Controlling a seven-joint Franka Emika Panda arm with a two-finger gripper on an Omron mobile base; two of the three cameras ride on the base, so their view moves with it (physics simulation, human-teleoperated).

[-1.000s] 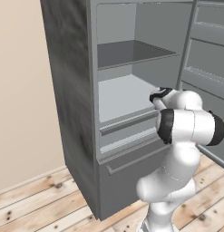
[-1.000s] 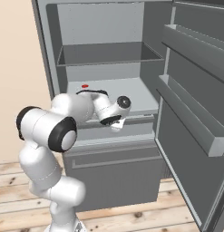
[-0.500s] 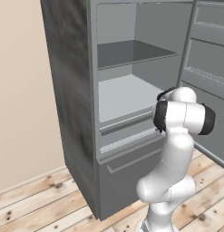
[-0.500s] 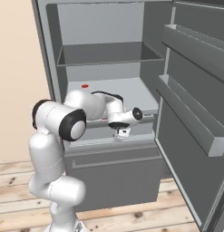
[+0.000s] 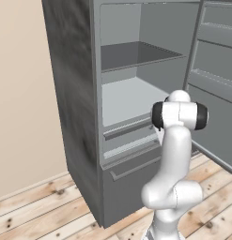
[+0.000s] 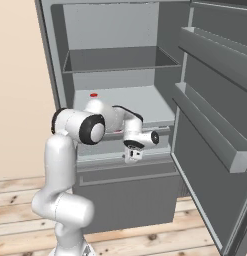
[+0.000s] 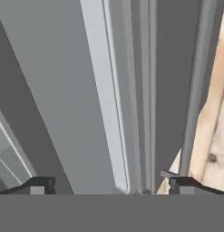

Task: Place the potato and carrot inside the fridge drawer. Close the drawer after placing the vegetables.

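hovering open fingers [image 6: 133,159], fridge drawer [image 6: 122,150] lying crosswise

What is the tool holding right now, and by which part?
Nothing. The tool hangs open in front of the fridge drawer, its fingertips wide apart with no vegetable between them.

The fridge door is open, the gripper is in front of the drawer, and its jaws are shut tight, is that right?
Not quite. The fridge door is open and the gripper is in front of the fridge drawer, but its jaws stand open, empty; the hand view shows the fingertips far apart.
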